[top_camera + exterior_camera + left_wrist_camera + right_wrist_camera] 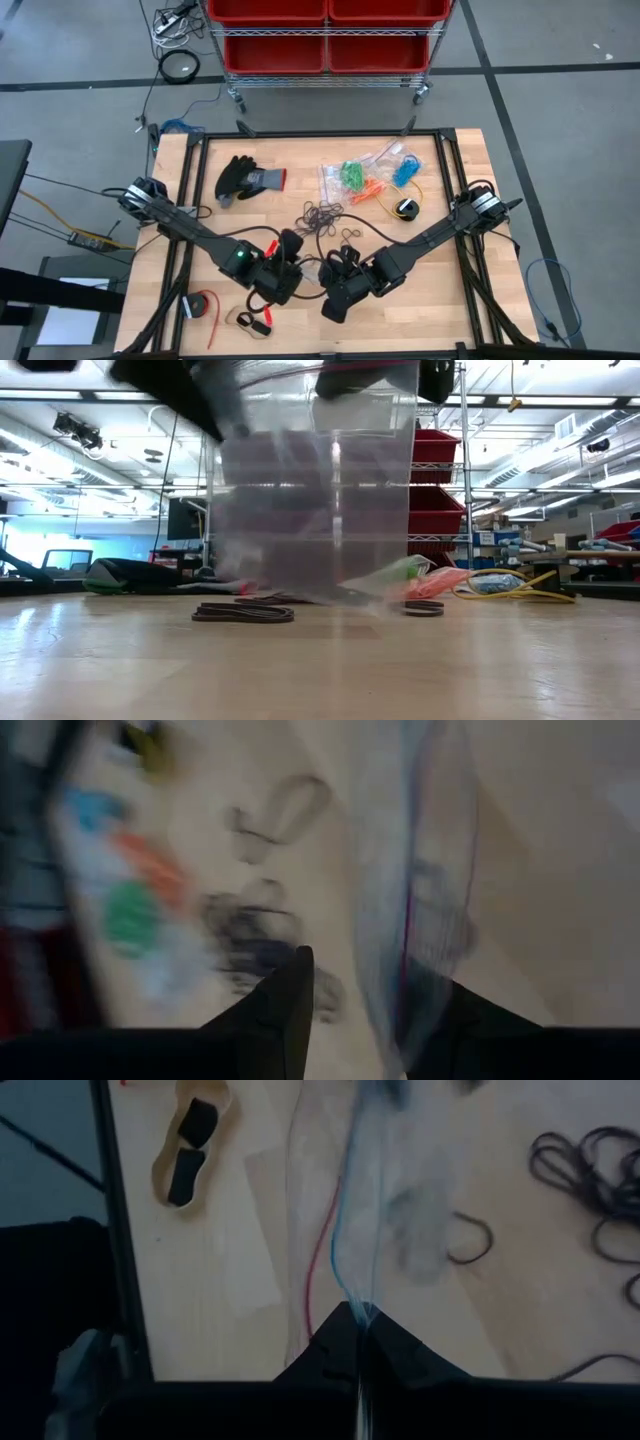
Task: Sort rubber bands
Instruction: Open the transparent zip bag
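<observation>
Low centre of the high view: right pincer [358, 1342] clamps a clear bag [315, 490] (hanging above the table [320, 670]); left pincer [375, 1010] moves part open, black rubber bands [322, 215] beyond.

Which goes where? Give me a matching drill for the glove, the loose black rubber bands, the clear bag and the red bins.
1 glove
2 black rubber bands
3 clear bag
4 red bins

A pinched in the right gripper
B beyond the table
C loose at mid-table
D lying on the left arm's side

Pairs: 1-D, 2-C, 3-A, 4-B

Black bands [322, 216] beside open wood [440, 310]
</observation>
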{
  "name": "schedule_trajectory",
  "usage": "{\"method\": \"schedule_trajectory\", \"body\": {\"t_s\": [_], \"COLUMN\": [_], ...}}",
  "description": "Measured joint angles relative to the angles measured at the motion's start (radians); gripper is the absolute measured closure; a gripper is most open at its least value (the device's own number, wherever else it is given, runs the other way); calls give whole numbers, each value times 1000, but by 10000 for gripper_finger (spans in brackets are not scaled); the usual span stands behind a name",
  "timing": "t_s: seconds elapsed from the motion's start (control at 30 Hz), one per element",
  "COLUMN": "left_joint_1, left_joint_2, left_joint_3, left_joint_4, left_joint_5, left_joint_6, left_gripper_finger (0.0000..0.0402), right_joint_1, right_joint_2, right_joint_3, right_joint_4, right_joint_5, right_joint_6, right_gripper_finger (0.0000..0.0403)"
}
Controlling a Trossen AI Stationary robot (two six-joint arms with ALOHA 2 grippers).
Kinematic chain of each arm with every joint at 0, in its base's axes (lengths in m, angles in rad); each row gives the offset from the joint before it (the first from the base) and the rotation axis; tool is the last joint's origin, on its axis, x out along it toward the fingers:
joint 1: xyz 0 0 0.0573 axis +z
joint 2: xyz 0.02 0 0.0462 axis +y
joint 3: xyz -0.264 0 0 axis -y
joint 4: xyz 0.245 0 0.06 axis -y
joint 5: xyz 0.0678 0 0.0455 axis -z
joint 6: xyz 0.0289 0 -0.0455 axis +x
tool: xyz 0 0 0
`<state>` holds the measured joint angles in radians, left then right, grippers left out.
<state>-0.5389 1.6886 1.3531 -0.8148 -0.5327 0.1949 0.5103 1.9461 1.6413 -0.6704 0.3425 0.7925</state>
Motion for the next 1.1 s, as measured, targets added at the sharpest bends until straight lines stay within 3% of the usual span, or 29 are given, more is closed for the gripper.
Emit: {"method": "schedule_trajectory", "body": {"t_s": [0.07, 0.37, 0.63, 0.77, 0.9, 1.1], "left_joint_1": [-14, -89, -117, -118, -107, -90], "left_joint_2": [0, -2, -2, 5, 35, 75], "left_joint_3": [41, 76, 76, 76, 76, 76], "left_joint_4": [0, 124, 133, 166, 178, 207], "left_joint_5": [-54, -62, -128, 8, 20, -88], "left_joint_6": [43, 239, 249, 241, 246, 273], "left_gripper_finger": [274, 274, 274, 274, 274, 274], "right_joint_1": [1, 0, -2, -7, -15, -16], "right_joint_2": [0, 0, 0, 0, 0, 0], "right_joint_3": [0, 0, 0, 0, 0, 0], "right_joint_4": [0, 25, 27, 49, 69, 77], "right_joint_5": [-8, -7, -8, -10, -15, -16], "right_joint_6": [1, 1, 2, 2, 1, -4], "right_gripper_finger": [403, 403, 403, 403, 403, 403]}}
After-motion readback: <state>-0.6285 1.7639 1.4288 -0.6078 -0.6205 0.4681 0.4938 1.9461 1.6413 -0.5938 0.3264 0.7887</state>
